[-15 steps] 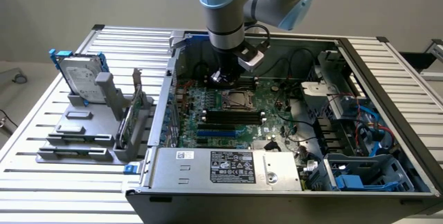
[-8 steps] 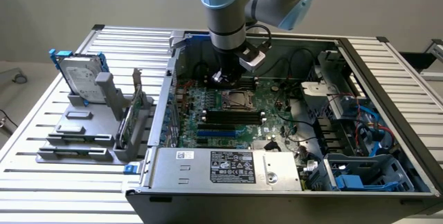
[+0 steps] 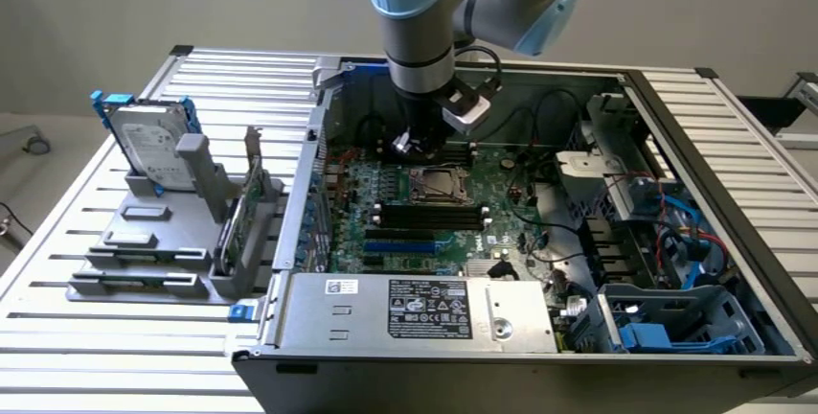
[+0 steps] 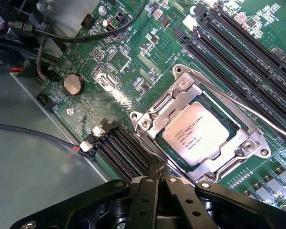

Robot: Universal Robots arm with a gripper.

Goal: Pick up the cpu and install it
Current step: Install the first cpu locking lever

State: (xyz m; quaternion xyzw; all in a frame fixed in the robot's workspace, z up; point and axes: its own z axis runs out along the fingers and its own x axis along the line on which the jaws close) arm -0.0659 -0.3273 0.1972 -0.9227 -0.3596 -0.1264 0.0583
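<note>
on the exterior view's left, a slatted metal desk [image 3: 77, 337] carries a grey rack [image 3: 153, 251], and a silver hard drive [image 3: 147, 146] in a blue bracket stands upright in it. just beside the rack toward the exterior view's right sits an open computer case [image 3: 715, 126], with a green motherboard [image 3: 383, 203] lying flat on its floor.

the arm [image 3: 416, 40] comes down from above into the rear half of the case. its fingers [image 4: 148, 191] are pressed together with nothing between them. they hang close over the board, just beside one edge of the socket [image 4: 250, 143], where a bank of black memory slots [image 4: 126, 152] ends.

the cpu [image 4: 200, 138] lies seated in that metal-framed socket, near the middle of the board. it lies flat with its silvery top facing up and the printed side showing. it is square, so it has no long axis, and its edges run parallel to the socket frame around it. a thin metal lever [image 4: 243, 107] runs along one side of the frame, between the socket and another bank of memory slots.

at the front of the case a silver power supply [image 3: 422, 313] lies with its label up. farther toward the exterior view's right are dark cables [image 3: 562, 241] and a blue drive cage [image 3: 665, 333].
</note>
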